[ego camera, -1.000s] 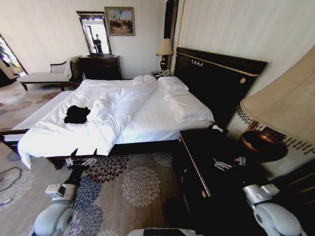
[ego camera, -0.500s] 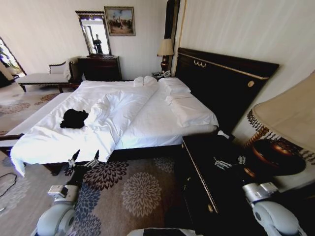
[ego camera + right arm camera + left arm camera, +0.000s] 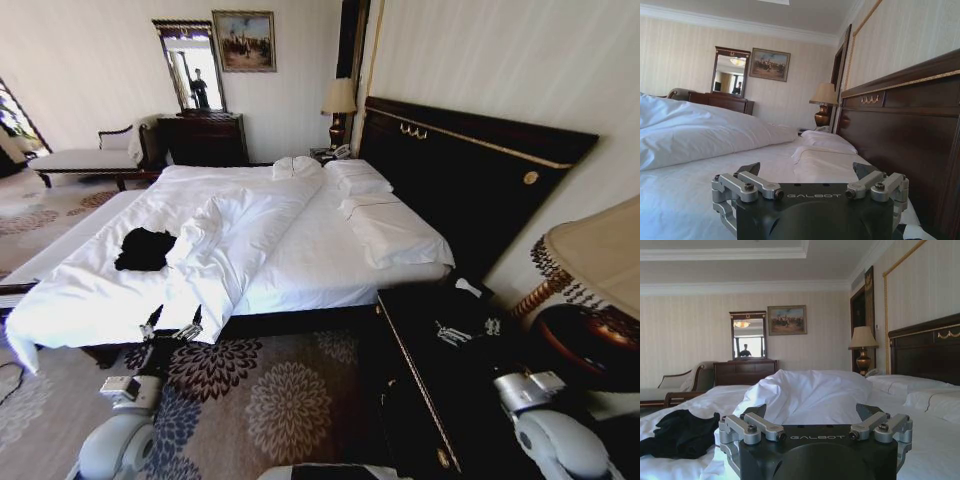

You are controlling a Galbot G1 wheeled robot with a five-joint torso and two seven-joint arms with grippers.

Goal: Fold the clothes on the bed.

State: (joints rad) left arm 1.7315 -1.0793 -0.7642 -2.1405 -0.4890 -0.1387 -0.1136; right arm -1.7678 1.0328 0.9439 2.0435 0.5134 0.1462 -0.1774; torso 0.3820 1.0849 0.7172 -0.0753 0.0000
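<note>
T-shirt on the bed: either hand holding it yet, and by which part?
Nothing is held. The left hand and right hand are both open and empty, off the bed. The black T-shirt lies crumpled on the duvet, untouched.

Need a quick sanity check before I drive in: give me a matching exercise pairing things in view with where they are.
Things:
1. black T-shirt
2. left gripper
3. right gripper
4. table lamp

Places:
A. over the dark nightstand
B. crumpled on the bed's near left part
C. at the bed's near side edge
D. beside the headboard, far side

Pairs: 1-B, 2-C, 3-A, 4-D
</note>
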